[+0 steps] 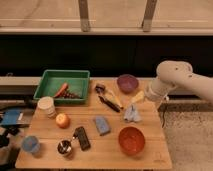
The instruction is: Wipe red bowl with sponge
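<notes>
The sponge (pixel 101 125) is seen lying flat near the middle of the wooden table (pixel 50 157), untouched. The red bowl (pixel 131 140) is placed just to its right by the front edge, upright and with nothing in it. A black remote-like thing (pixel 82 137) is found close on the sponge's left, and a pale grey-blue cloth (pixel 131 115) is crumpled behind the bowl; neither is to be mistaken for the sponge. Further back, the purple bowl (pixel 127 82) and the green tray (pixel 62 85) are noted, well apart from the job.

The gripper (pixel 141 98) is seen hovering over the table's right rear, to the right of the purple bowl and the cloth, at the end of the white arm (pixel 185 80). Its fingers are spread apart and nothing is carried.

The step in hand is judged to be the reach for the sponge, with no wiping yet done. A descent from straight above is called for, with the fingers set across the sponge's narrow sides so that the remote is not nudged. The cloth should be passed over, not dragged along.
</notes>
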